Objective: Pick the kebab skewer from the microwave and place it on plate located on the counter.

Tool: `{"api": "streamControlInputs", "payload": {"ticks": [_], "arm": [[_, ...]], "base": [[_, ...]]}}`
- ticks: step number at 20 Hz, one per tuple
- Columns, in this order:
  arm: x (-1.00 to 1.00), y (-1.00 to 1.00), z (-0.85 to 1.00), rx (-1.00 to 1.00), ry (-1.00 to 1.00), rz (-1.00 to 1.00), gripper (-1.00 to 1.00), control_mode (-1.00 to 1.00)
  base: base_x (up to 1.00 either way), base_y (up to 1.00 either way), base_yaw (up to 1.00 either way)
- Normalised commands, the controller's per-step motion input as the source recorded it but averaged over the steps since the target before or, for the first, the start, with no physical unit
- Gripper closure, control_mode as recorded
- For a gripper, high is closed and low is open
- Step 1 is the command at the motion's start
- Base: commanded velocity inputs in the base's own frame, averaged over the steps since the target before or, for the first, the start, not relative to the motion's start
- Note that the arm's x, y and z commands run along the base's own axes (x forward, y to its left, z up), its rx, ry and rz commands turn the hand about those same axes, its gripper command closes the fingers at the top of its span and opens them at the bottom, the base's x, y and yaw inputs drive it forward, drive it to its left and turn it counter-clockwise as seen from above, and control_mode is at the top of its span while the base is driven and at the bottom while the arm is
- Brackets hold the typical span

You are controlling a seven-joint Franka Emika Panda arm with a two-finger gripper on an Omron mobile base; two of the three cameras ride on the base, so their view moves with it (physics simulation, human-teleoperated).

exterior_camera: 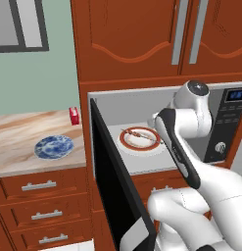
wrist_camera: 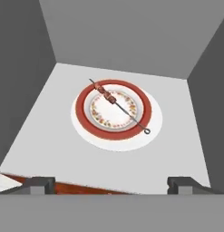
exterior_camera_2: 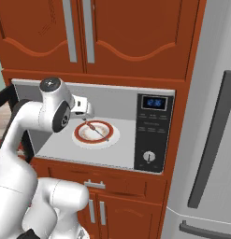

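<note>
Red-rimmed plate (wrist_camera: 114, 110) at frame centre carries the kebab skewer (wrist_camera: 117, 105); our gripper (wrist_camera: 110, 185) hovers, seemingly spread wide.

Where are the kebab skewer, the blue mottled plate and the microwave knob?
kebab skewer (wrist_camera: 117, 105): hand view, mid-stick, beside the meat chunks.
blue mottled plate (exterior_camera: 54, 146): left base view, the plate's centre.
microwave knob (exterior_camera_2: 148, 156): right base view, the knob's face.

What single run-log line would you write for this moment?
stage: reaching in | fingers: open, empty | kebab skewer: on red-rimmed plate in microwave | blue plate: empty on counter
</note>
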Motion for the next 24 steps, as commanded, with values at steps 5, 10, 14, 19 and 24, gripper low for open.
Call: {"api": "streamControlInputs", "payload": {"ticks": [5, 10, 14, 19, 24], "arm": [[0.62, -0.12, -0.20, 0.01, 0.03, 0.16, -1.00, -1.00], [0.22, -0.01, -0.42, 0.00, -0.04, 0.18, -1.00, -1.00], [0.13, 0.00, -0.41, 0.00, -0.04, 0.10, -1.00, -1.00], [0.30, 0.00, -0.49, 0.01, 0.00, 0.04, -1.00, -1.00], [0.35, 0.00, -0.46, 0.00, 0.00, 0.01, -1.00, -1.00]], "base": [[0.00, 0.00, 0.00], [0.00, 0.00, 0.00], [0.00, 0.00, 0.00], [0.00, 0.00, 0.00], [0.00, 0.00, 0.00]]}}
